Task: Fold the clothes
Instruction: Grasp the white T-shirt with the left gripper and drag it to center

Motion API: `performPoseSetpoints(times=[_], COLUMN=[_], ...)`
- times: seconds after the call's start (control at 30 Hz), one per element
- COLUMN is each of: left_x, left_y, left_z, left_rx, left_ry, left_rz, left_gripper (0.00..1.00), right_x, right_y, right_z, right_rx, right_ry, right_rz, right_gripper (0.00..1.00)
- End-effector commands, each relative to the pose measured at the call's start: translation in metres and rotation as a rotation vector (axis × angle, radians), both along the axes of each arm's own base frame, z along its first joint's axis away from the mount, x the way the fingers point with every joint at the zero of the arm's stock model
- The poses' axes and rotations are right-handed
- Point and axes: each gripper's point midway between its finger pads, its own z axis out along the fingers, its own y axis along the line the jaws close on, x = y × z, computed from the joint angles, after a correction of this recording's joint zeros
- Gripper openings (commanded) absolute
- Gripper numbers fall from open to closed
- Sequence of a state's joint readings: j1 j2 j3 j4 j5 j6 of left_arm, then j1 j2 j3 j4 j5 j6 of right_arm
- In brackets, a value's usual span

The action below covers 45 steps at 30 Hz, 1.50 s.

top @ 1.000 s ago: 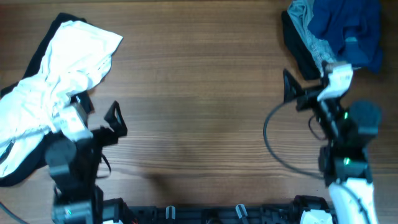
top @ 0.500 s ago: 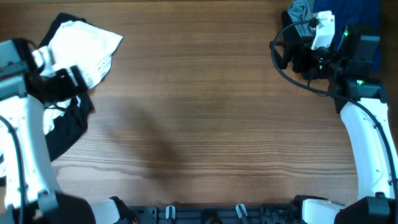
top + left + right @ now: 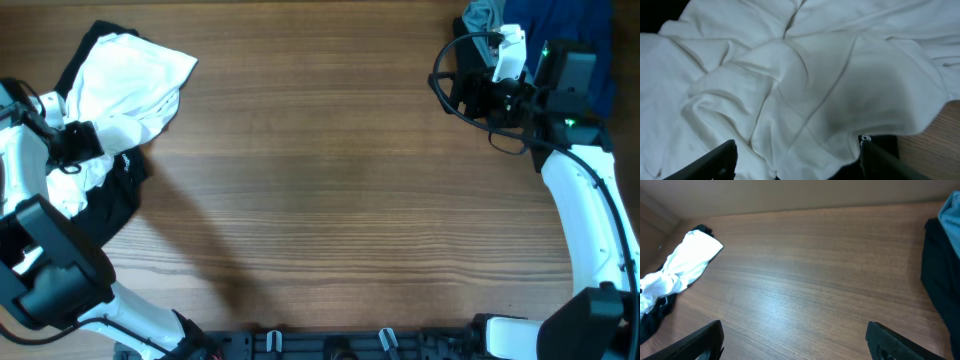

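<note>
A crumpled white garment (image 3: 135, 80) lies on a black garment (image 3: 112, 195) at the table's far left. My left gripper (image 3: 82, 142) hangs open just above the white garment's lower part; in the left wrist view the white cloth (image 3: 790, 80) fills the frame, with both fingers spread over it and nothing between them. A pile of blue clothes (image 3: 560, 30) with a grey-blue piece (image 3: 485, 14) and a black piece (image 3: 468, 65) sits at the far right corner. My right gripper (image 3: 455, 85) is open and empty beside that pile, facing the table's middle.
The bare wooden table (image 3: 320, 180) stretches between the two piles. The right wrist view shows the white garment (image 3: 690, 260) far off at left and the dark clothes (image 3: 940, 275) close at right. A black cable (image 3: 440, 70) loops by the right gripper.
Both arms moved lower over the table. The left arm swung out to the far left over the white garment. The right arm moved to the back right pile.
</note>
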<state>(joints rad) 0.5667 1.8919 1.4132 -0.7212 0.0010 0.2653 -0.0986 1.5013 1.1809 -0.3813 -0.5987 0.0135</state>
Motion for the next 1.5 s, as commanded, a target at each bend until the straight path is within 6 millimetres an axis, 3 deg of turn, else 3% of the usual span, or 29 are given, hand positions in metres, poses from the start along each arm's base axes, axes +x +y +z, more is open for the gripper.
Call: performPoseSetpoints(times=[0.0, 0.07, 0.13, 0.17, 0.27, 0.33, 0.47, 0.53, 0.6, 0.73, 0.83, 1.0, 1.17, 1.3, 1.47], left_x=[0.005, 0.009, 0.009, 0.009, 0.011, 0.013, 0.022, 0.033, 0.047, 0.066, 0.07, 0.07, 0.078, 0.08, 0.068], left_y=[0.011, 0.013, 0.013, 0.013, 0.013, 0.014, 0.007, -0.002, -0.016, -0.069, -0.113, -0.174, -0.266, -0.351, -0.425], left_z=[-0.014, -0.027, -0.038, -0.042, -0.045, -0.044, -0.033, -0.013, 0.02, 0.092, 0.128, 0.138, 0.148, 0.18, 0.231], left_rx=[0.048, 0.045, 0.033, 0.03, 0.027, 0.026, 0.019, 0.03, 0.037, 0.042, 0.059, -0.065, -0.25, -0.368, -0.403], left_ry=[0.028, 0.032, 0.048, 0.052, 0.048, 0.037, -0.002, -0.044, -0.101, -0.205, -0.269, -0.293, -0.343, -0.436, -0.538], left_rz=[-0.029, -0.029, -0.03, -0.029, -0.028, -0.01, 0.033, 0.032, 0.032, -0.029, -0.116, -0.233, -0.425, -0.609, -0.775], left_gripper=[0.75, 0.73, 0.66, 0.57, 0.19, 0.04, 0.04, 0.04, 0.04, 0.04, 0.05, 0.04, 0.04, 0.04, 0.04], right_x=[0.006, 0.007, 0.007, 0.007, 0.008, 0.008, 0.009, 0.011, 0.013, 0.013, 0.014, 0.014, 0.016, 0.012, 0.0], right_y=[0.005, 0.005, 0.005, 0.005, 0.005, 0.005, 0.005, 0.005, 0.005, 0.004, 0.004, 0.004, -0.004, -0.029, -0.057], right_z=[-0.007, -0.012, -0.011, -0.011, -0.011, -0.011, -0.009, -0.006, -0.004, -0.004, -0.003, -0.001, 0.015, 0.036, 0.052], right_rx=[0.005, 0.007, 0.006, 0.007, 0.006, 0.007, 0.007, 0.006, 0.009, 0.017, 0.022, 0.023, 0.059, 0.07, 0.078], right_ry=[0.012, 0.027, 0.025, 0.023, 0.02, 0.021, 0.01, -0.005, -0.013, -0.01, -0.009, -0.016, -0.044, -0.082, -0.098], right_rz=[0.029, 0.029, 0.029, 0.029, 0.028, 0.028, 0.027, 0.027, 0.024, 0.017, 0.014, 0.012, -0.033, -0.102, -0.174], right_gripper=[0.89, 0.88, 0.86, 0.85, 0.77, 0.74, 0.69, 0.66, 0.63, 0.62, 0.62, 0.62, 0.62, 0.62, 0.62])
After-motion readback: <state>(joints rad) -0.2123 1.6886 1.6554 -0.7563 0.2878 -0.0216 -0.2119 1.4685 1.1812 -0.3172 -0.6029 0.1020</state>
